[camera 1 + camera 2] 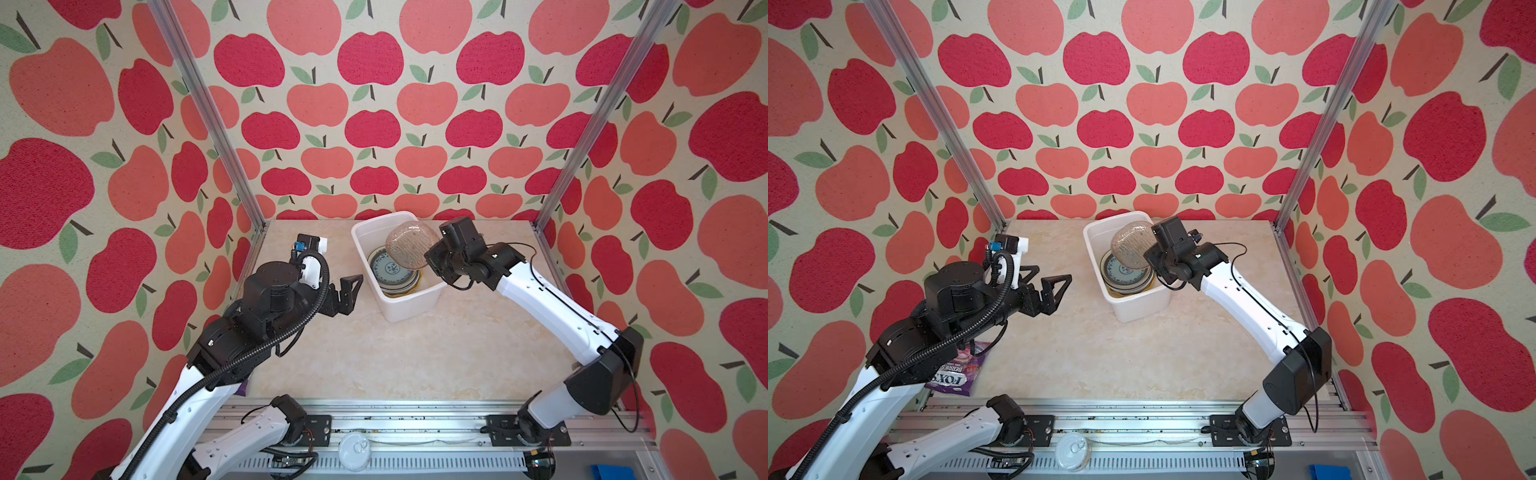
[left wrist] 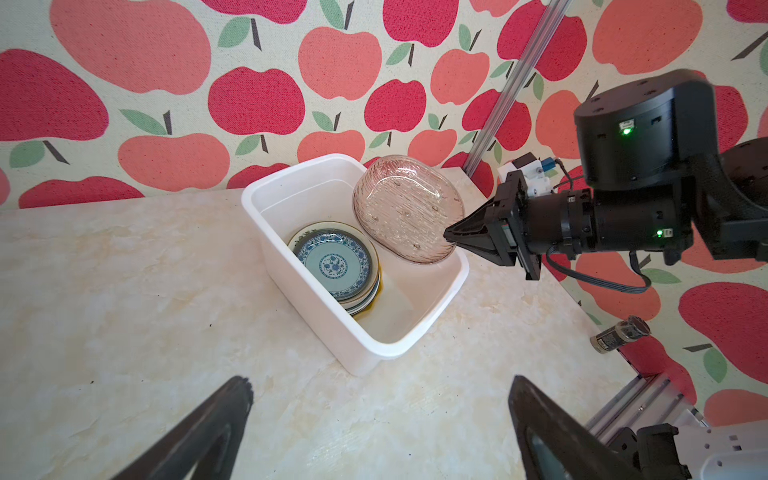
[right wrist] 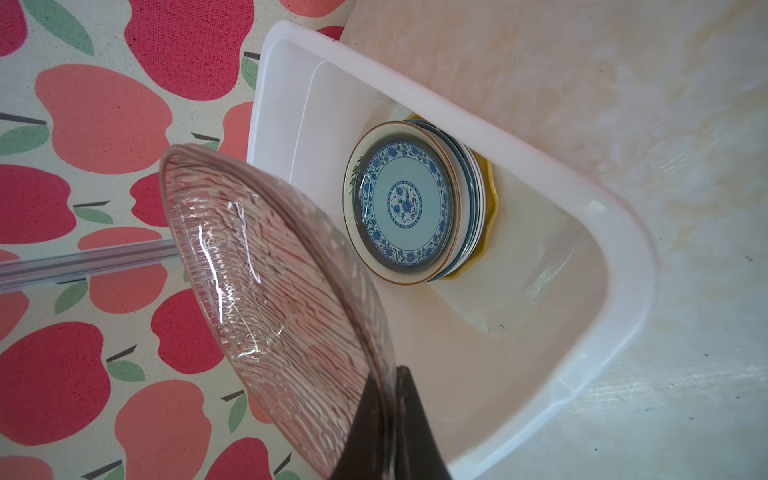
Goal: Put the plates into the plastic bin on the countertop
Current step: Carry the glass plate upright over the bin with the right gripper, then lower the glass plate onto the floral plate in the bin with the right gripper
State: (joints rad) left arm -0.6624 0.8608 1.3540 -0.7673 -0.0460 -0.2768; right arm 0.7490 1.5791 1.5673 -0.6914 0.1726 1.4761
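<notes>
Starting at the near edge, you have an aluminium rail point(image 1: 415, 409) carrying both arm bases. Just beyond it on the left, a purple snack packet point(image 1: 957, 370) lies on the cream marbled worktop point(image 1: 415, 353), partly under your left arm point(image 1: 266, 307). That arm points toward the middle. The left jaws are spread wide, hanging above the worktop just left of the tub and apart from it.

Farther back, a white plastic tub point(image 1: 409, 305) stands on the worktop, turned at a slant. In its nearer half lies a stack of plates point(image 1: 390, 270). The top one is blue and white with a flower pattern, and a yellow edge shows at the bottom.

Your right arm point(image 1: 536, 299) comes in from the right. The right jaws are pressed onto the rim of a ribbed, brownish glass plate point(image 2: 407, 208), pinching it. That plate hangs tilted over the tub's farther half, behind the stack and not touching it.

Behind everything, the wall point(image 1: 374, 124) is printed with red and pink apples.
</notes>
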